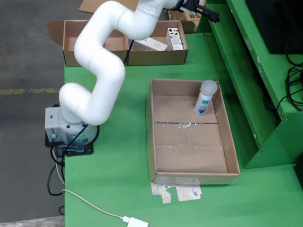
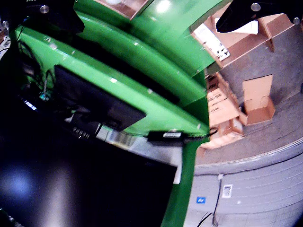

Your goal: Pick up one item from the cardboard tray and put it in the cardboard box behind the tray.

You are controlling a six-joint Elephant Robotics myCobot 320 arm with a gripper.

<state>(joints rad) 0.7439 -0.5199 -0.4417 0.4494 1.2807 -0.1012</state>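
In the fixed view, a shallow cardboard tray (image 1: 189, 153) lies on the green table. One white bottle (image 1: 205, 98) with a blue label stands in its far right corner. Behind it sits a long cardboard box (image 1: 156, 57) holding white packs (image 1: 174, 38). My gripper (image 1: 201, 8) hangs at the top edge of this view, above the box's right end and far from the bottle. The riding view looks sideways at green shelving. There my gripper (image 2: 150, 23) shows two black fingers (image 2: 255, 12) at the top corners, wide apart with nothing between them.
A green shelf frame (image 1: 246, 71) runs along the table's right side, with cables (image 1: 293, 90) behind it. The arm's base (image 1: 71, 127) stands at the left edge. A white cable and plug (image 1: 137, 221) lie at the front, with paper scraps (image 1: 177, 193) by the tray. A dark monitor (image 2: 94, 99) sits on the shelf.
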